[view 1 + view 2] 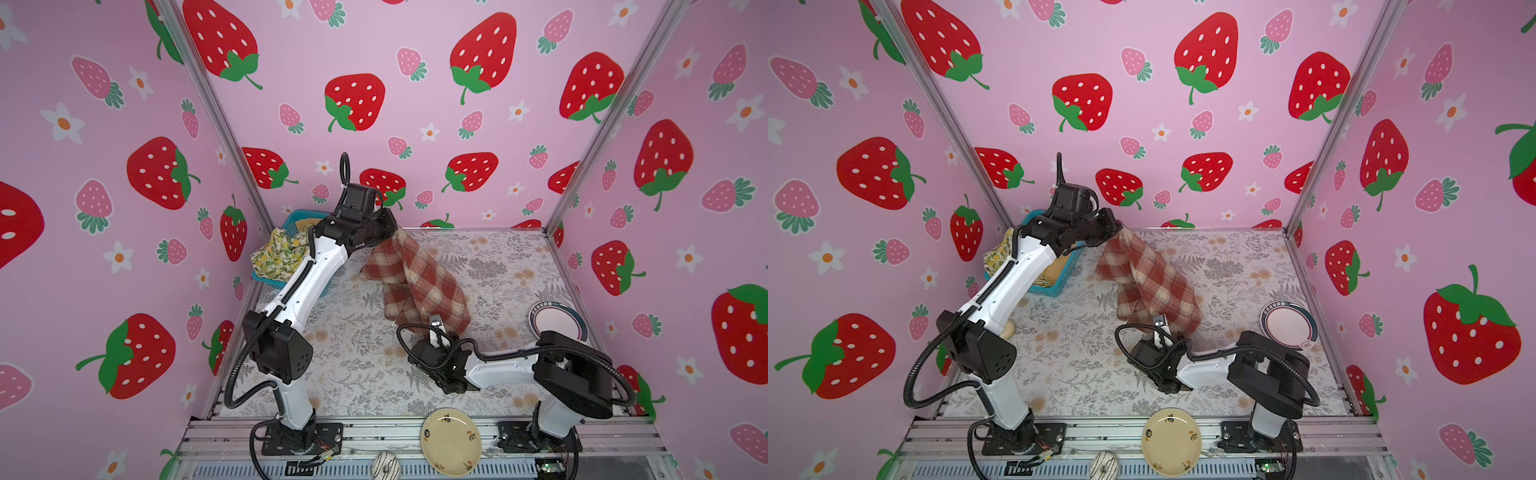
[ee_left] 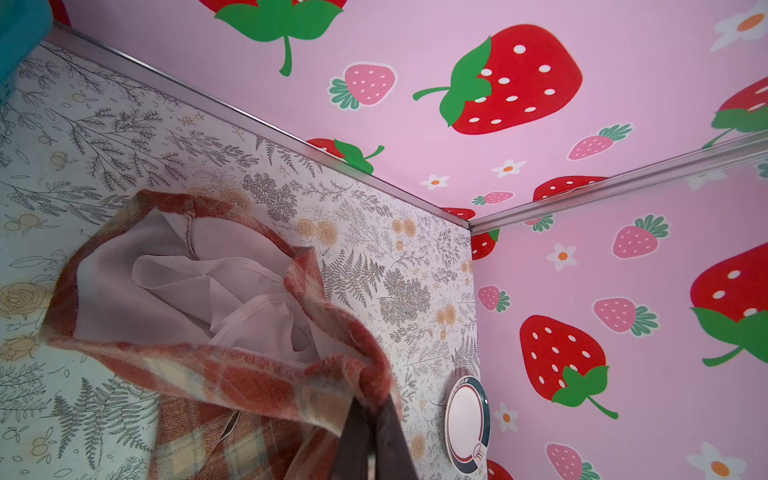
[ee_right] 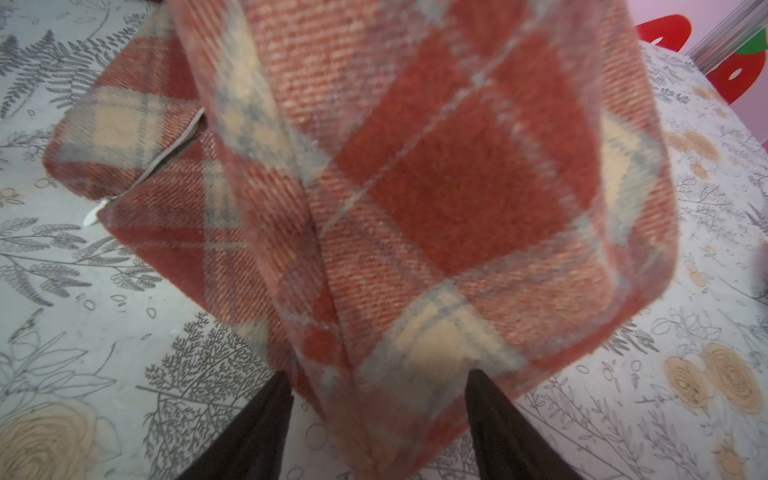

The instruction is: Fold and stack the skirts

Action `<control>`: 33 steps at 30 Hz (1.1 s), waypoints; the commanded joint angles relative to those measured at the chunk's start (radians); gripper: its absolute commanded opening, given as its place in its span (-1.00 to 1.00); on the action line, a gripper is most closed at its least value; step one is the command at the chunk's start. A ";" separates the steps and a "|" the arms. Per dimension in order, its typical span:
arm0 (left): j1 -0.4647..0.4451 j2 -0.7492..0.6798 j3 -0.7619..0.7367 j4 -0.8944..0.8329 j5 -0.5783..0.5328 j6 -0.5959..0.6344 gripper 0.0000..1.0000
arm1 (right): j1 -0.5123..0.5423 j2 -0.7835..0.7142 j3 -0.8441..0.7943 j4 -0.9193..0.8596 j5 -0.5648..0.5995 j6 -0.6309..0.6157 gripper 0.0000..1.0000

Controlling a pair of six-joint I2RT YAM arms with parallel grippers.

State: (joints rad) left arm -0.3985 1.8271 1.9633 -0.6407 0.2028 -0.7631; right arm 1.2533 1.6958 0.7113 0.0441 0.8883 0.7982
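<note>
1. Above the table (image 1: pixel 353 374), the left gripper (image 2: pixel 371 428), clamped shut, hangs the plaid skirt (image 1: pixel 415 282) by its hem.
2. The right gripper (image 3: pixel 380 399) gapes around its lower corner, gripping nothing; a shallow bite may slip.

Raised left tool (image 1: pixel 1119 230) just left of centre, plaid skirt (image 1: pixel 1150 286) hanging from it, lower end at right tool (image 1: pixel 1160 326), mid surface (image 1: pixel 1067 353).
</note>
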 commanded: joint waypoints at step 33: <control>0.121 -0.145 -0.069 0.056 0.035 -0.045 -1.00 | -0.255 -0.578 0.063 -0.312 -0.594 -0.438 -1.00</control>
State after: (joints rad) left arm -0.3008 1.7210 1.8915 -0.6250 0.2272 -0.7860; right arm 1.0012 1.1316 0.7074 -0.0967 0.4240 0.4446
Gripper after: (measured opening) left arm 0.065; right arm 0.062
